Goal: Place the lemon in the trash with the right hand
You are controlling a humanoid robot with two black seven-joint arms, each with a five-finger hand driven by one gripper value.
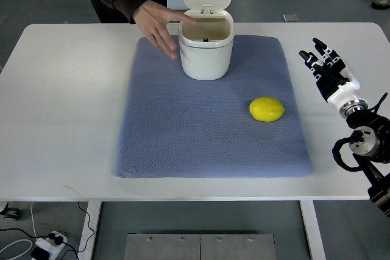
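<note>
Blue-grey mat [183, 144] on white table [61, 120], person's hand [159, 25] at far edge

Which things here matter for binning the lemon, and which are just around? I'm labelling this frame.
Job:
lemon, on the mat
trash bin, lid open
right hand, open, over the table's right side

Just around:
blue mat
white table
person's hand, touching the bin
power strip, on the floor

Our right hand [326, 65] hovers at the right edge, fingers extended and loosely spread, gripping nothing, pointing up and away from us. We see its wrist and forearm trailing down toward the lower right corner.
</note>
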